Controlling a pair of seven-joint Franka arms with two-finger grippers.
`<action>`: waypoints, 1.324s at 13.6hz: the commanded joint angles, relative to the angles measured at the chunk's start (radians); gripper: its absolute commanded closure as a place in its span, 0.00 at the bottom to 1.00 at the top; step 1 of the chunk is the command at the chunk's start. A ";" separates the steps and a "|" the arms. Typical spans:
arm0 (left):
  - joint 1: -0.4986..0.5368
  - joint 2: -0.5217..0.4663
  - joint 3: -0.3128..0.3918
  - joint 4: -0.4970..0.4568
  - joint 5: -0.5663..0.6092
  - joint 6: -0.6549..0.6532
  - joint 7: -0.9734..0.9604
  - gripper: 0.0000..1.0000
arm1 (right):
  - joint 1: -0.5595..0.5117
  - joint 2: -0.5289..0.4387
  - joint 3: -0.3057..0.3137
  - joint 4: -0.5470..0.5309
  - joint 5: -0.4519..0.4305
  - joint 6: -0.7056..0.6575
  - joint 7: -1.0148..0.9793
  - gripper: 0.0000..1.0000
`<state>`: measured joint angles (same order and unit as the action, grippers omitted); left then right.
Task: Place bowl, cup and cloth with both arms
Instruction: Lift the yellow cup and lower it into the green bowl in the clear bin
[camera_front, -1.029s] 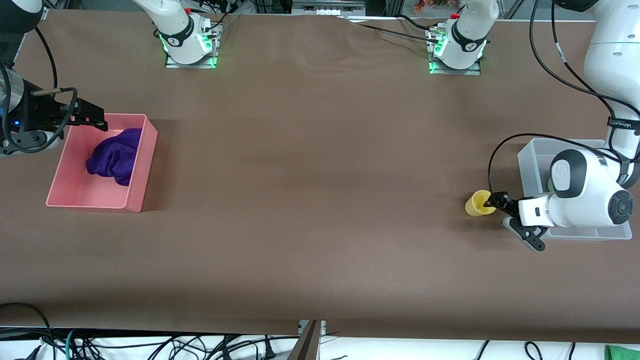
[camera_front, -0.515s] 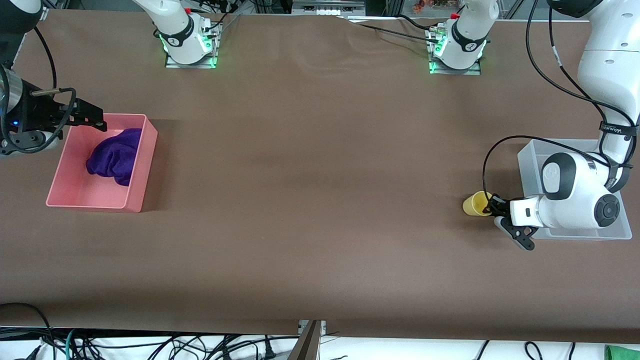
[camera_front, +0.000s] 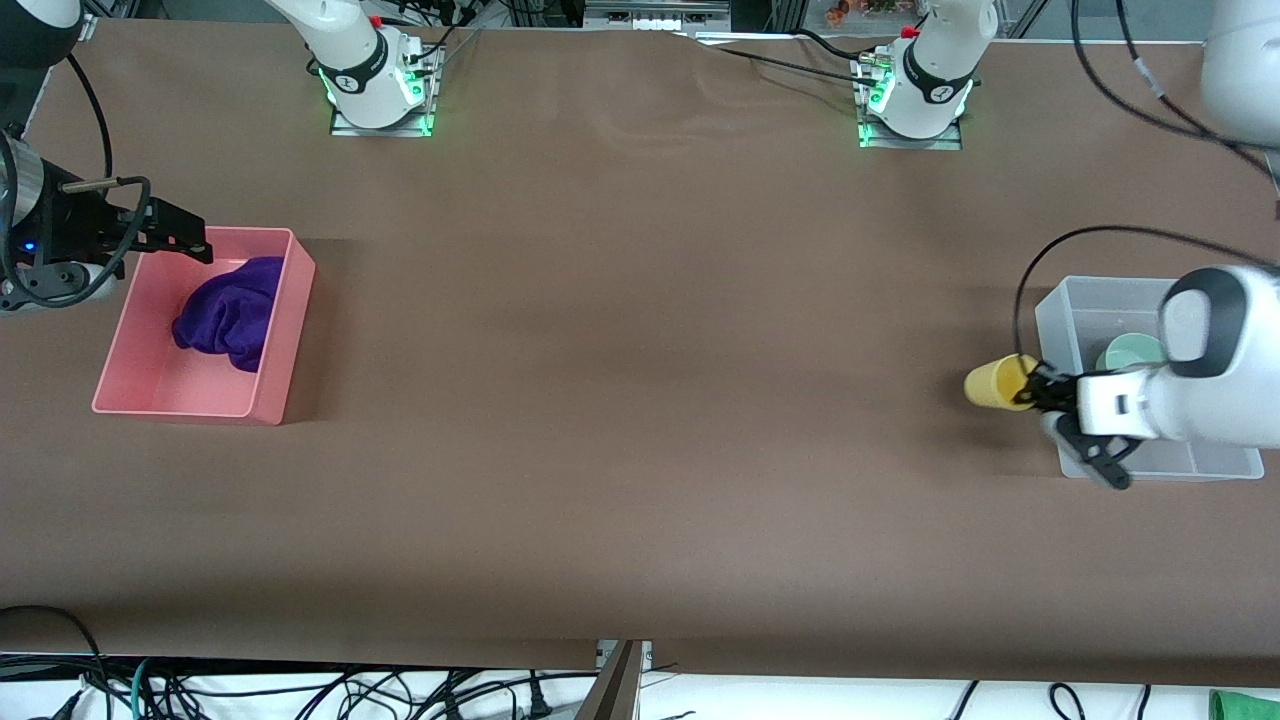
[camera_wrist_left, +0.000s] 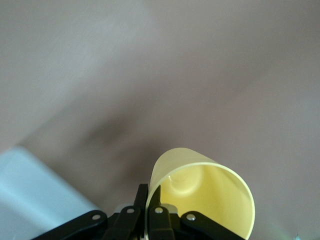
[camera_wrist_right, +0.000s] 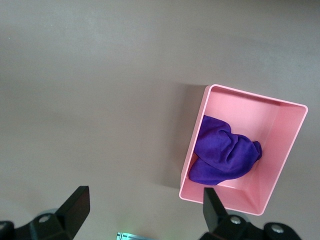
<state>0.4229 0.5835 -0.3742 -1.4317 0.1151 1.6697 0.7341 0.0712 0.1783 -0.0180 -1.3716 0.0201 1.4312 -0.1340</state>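
Note:
The pale yellow cup (camera_front: 995, 383) is tilted on its side in the air, with its rim pinched by my left gripper (camera_front: 1035, 390), over the table just beside the clear bin (camera_front: 1050, 310). In the left wrist view the cup (camera_wrist_left: 210, 195) shows its open mouth, and the left gripper (camera_wrist_left: 152, 197) has one finger inside the wall and one outside. The mint-green bowl (camera_front: 1128, 352) sits in the clear bin. The purple cloth (camera_front: 228, 315) lies in the pink bin (camera_front: 270, 400). My right gripper (camera_front: 190, 240) is open and empty over that bin's rim, waiting.
The clear bin stands at the left arm's end of the table and shows in the left wrist view (camera_wrist_left: 35, 195). The pink bin (camera_wrist_right: 285, 145) with the cloth (camera_wrist_right: 222, 157) stands at the right arm's end. Brown table lies between them.
My left gripper has lifted the yellow cup off the table and carried it toward the clear bin. The bowl in the bin has come into view. The right arm has not moved.

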 joint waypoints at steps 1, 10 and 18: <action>0.040 0.002 0.014 0.047 0.142 -0.061 0.121 1.00 | -0.005 0.003 0.003 0.011 -0.012 -0.003 -0.004 0.00; 0.193 0.051 0.014 0.007 0.413 0.108 0.565 1.00 | -0.005 0.003 0.003 0.011 -0.012 -0.003 -0.003 0.00; 0.212 0.024 -0.092 -0.009 0.325 0.030 0.519 0.00 | -0.005 0.003 0.003 0.011 -0.012 -0.003 -0.003 0.00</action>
<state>0.6408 0.6483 -0.4111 -1.4361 0.4615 1.7371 1.2786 0.0698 0.1784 -0.0185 -1.3715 0.0200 1.4313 -0.1340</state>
